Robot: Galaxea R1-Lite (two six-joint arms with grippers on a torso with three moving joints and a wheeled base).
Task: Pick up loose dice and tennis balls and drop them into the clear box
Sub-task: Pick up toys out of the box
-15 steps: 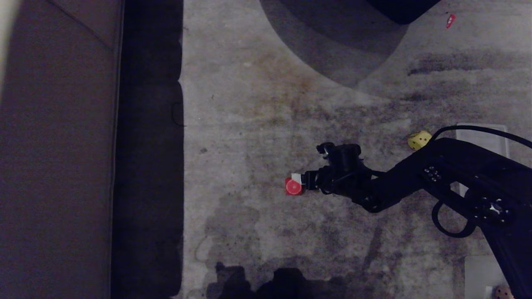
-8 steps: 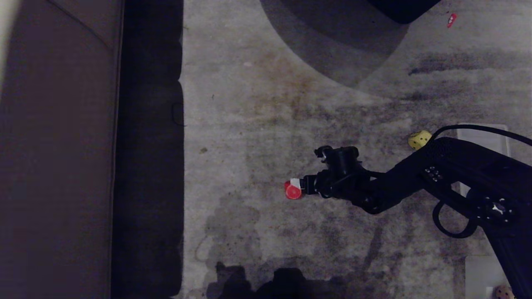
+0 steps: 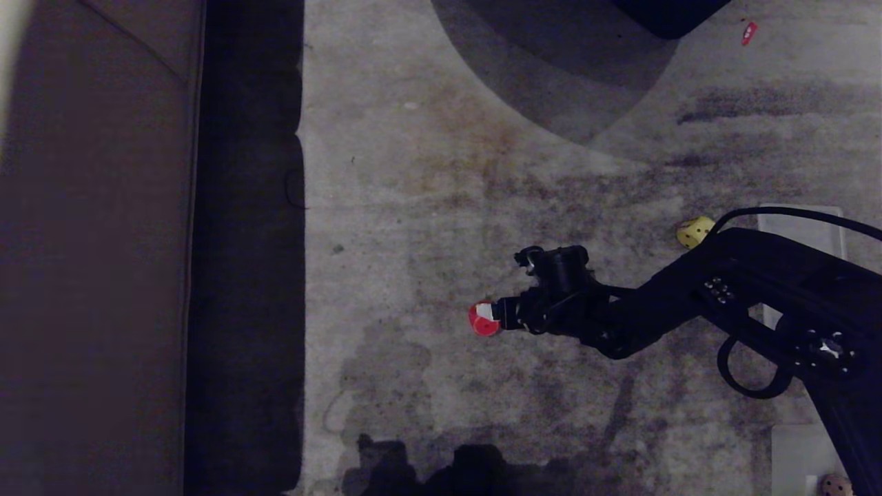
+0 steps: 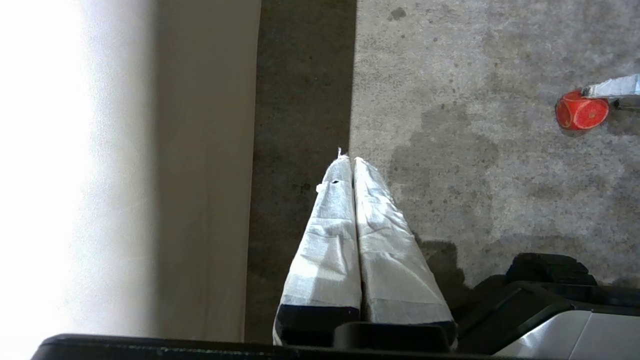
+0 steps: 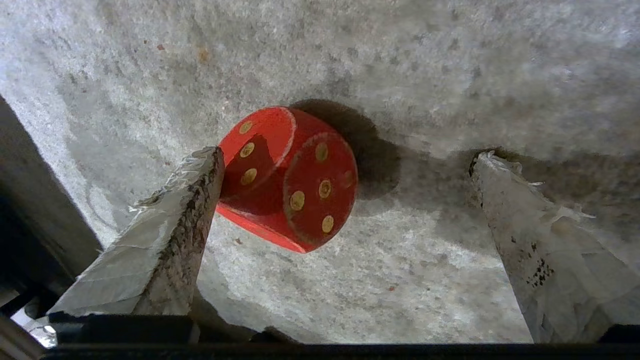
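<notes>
right claw (image 5: 345, 165) spread wide around red die (image 5: 290, 177) on carpet, not pinched yet. yellow die (image 3: 694, 232) also loose. left claw (image 4: 347, 162) parked, pressed together. basically just starting lol

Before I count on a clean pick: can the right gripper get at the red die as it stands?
Probably yes. The right gripper is open over the carpet with the red die between its fingers, close against one finger and well apart from the other. Nothing else lies near it.
</notes>
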